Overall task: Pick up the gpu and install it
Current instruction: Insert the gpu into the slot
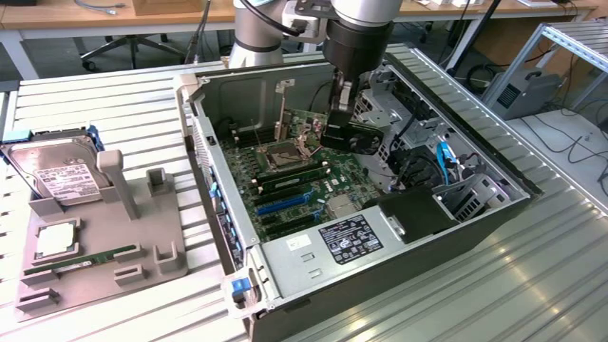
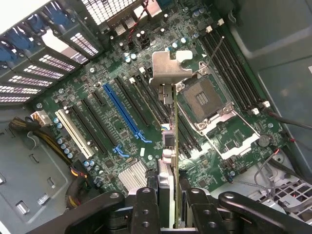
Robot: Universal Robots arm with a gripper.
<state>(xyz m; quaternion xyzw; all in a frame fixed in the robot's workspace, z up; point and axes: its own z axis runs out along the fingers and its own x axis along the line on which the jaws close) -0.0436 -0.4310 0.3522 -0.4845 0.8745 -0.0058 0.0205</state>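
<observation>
The gripper (image 2: 170,200) is inside the open case (image 1: 380,285), and its fingers are closed on the gpu (image 1: 304,130). The card stands upright on its edge, with its silver bracket (image 2: 166,68) at the far end from the fingers. It is over the motherboard (image 1: 295,187), above the black slots between the blue slot (image 2: 122,109) and the CPU socket (image 2: 204,97). I cannot tell whether it touches a slot. A hard drive (image 1: 57,171) lies outside the case at the exterior view's left.

Open computer case (image 1: 380,281) on the worktop (image 1: 114,92), a graphics card (image 1: 306,130) in the claw (image 2: 170,192) above its motherboard (image 1: 295,192); on the exterior view's left, a holder (image 1: 105,235) carrying a hard drive (image 1: 57,174) and memory stick (image 1: 81,261).
</observation>
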